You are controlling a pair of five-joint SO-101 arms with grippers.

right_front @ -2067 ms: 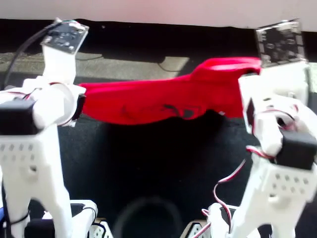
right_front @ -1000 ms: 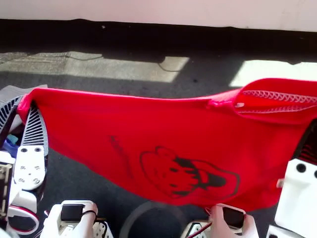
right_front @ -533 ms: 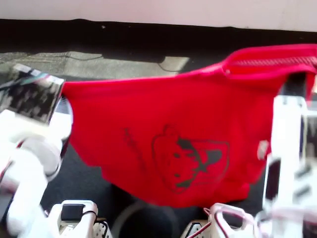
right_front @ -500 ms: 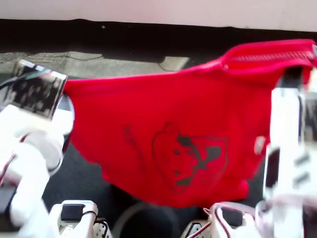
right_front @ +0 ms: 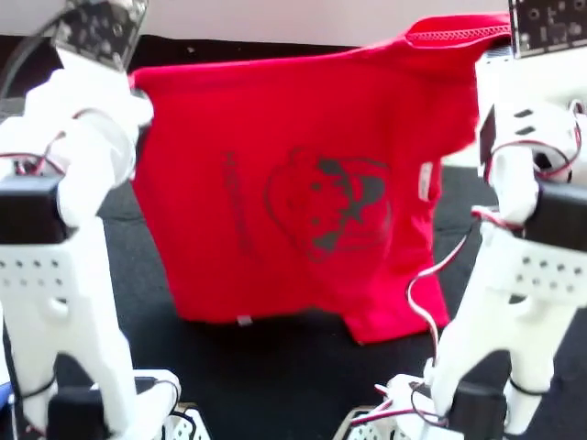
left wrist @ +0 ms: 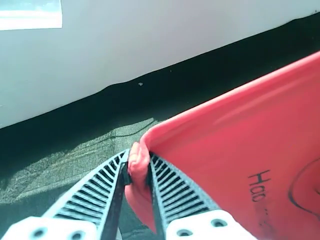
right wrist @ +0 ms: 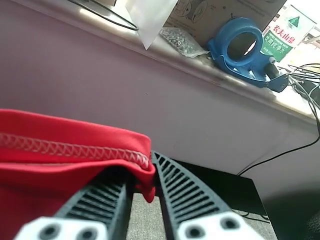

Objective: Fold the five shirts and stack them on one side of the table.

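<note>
A red shirt (right_front: 303,183) with a dark cartoon print hangs spread between the two raised arms, its lower edge just above the black table (right_front: 275,385). My left gripper (left wrist: 137,167) is shut on one upper corner of the red shirt (left wrist: 250,150), with fabric bunched between the ribbed fingers (left wrist: 100,192). At the other upper corner my right gripper (right wrist: 142,172) is shut on the stitched hem of the red shirt (right wrist: 60,145). In the high view the left arm (right_front: 73,183) stands at the left and the right arm (right_front: 532,183) at the right.
A pale wall (left wrist: 150,35) runs behind the table's far edge. A ledge (right wrist: 200,55) above the wall holds a blue tape dispenser (right wrist: 245,47) and boxes. Red and white wires (right_front: 431,275) hang beside the right arm.
Both arms have lifted the red shirt a little higher over the table. It now hangs flat and nearly vertical, with its print facing the high camera.
</note>
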